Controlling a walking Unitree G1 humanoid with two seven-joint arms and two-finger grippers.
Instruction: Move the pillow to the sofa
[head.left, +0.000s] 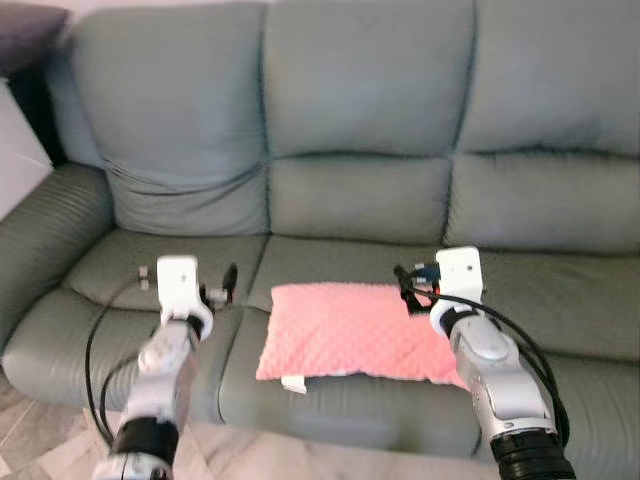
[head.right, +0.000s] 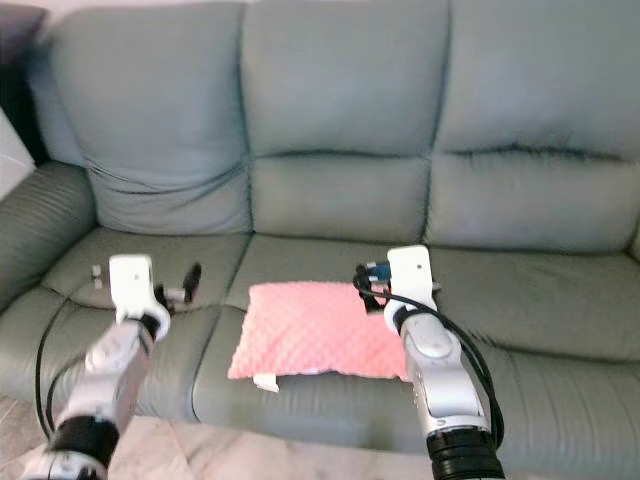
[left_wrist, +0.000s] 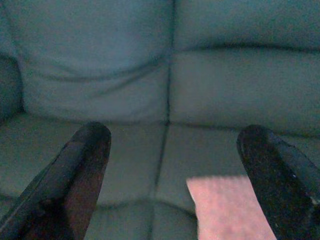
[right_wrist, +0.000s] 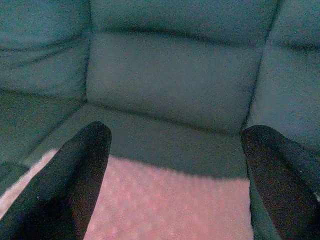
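Note:
A pink dimpled pillow (head.left: 350, 330) lies flat on the middle seat of the grey-green sofa (head.left: 350, 120), close to the front edge, with a white tag at its front left corner. My right gripper (head.left: 438, 278) hovers open over the pillow's right rear corner; in the right wrist view the pillow (right_wrist: 165, 200) lies below the spread fingers (right_wrist: 85, 165). My left gripper (head.left: 190, 276) is open above the left seat, a little apart from the pillow's left edge. In the left wrist view a corner of the pillow (left_wrist: 230, 205) shows near one finger (left_wrist: 270, 170). Neither gripper holds anything.
The sofa's left armrest (head.left: 40, 230) rises at the left. A strip of pale floor (head.left: 50, 450) shows below the seat front. A dark object (head.left: 25, 30) sits behind the sofa's top left corner. A black cable (head.left: 92, 350) loops beside my left arm.

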